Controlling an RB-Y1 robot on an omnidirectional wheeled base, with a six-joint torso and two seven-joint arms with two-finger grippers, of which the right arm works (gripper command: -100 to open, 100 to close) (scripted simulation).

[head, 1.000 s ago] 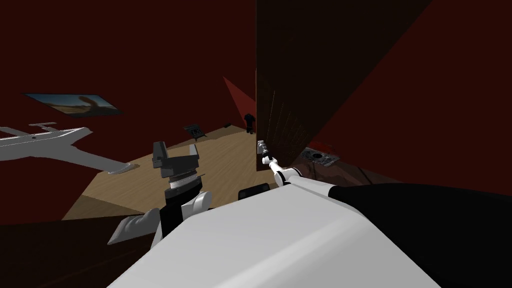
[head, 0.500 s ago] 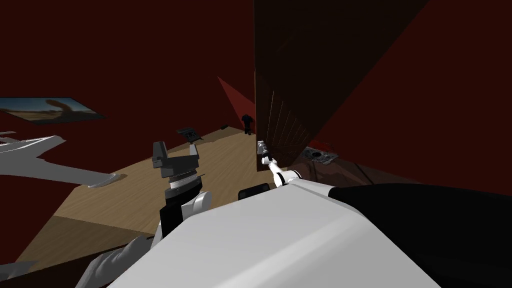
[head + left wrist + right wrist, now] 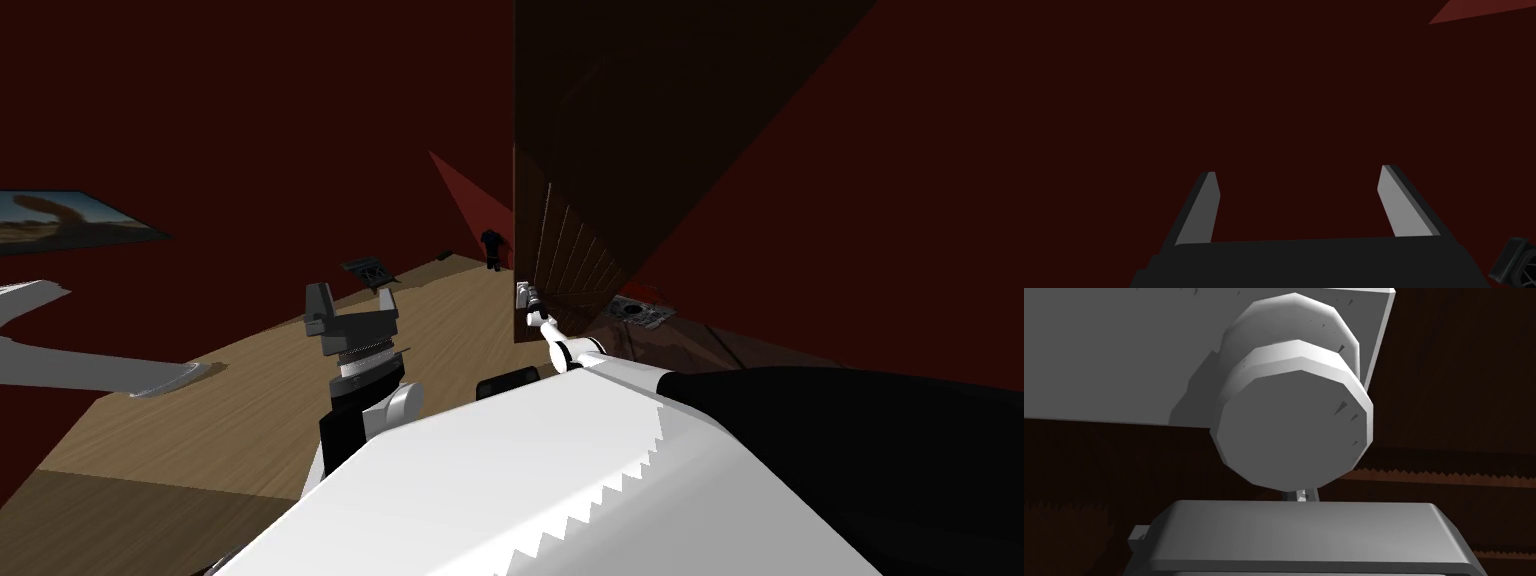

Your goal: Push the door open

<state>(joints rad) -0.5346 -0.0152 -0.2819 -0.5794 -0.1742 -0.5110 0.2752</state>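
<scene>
A dark brown door (image 3: 600, 150) stands ajar ahead of me, its free edge facing me. On that edge sits a grey plate (image 3: 521, 294) with a round grey knob (image 3: 1294, 423). My right arm reaches out to it, and my right gripper (image 3: 534, 303) is shut, its fingertips (image 3: 1300, 494) together just under the knob and not around it. The plate (image 3: 1124, 353) and the door's brown panel (image 3: 1449, 388) lie close behind the knob. My left gripper (image 3: 352, 300) is raised in front of my chest, open and empty, with its fingers (image 3: 1210, 200) against a dark red wall.
A light wooden floor (image 3: 300, 400) runs left of the door, between dark red walls. A framed picture (image 3: 60, 220) hangs at the left above a pale grey shape (image 3: 80, 370). Small dark objects (image 3: 365, 270) (image 3: 491, 245) stand at the floor's far end. A grey device (image 3: 635, 312) lies past the door.
My right gripper has shut. The picture and the pale shape at the left have slid further left and more floor shows, so my head view has turned; the left arm has not moved.
</scene>
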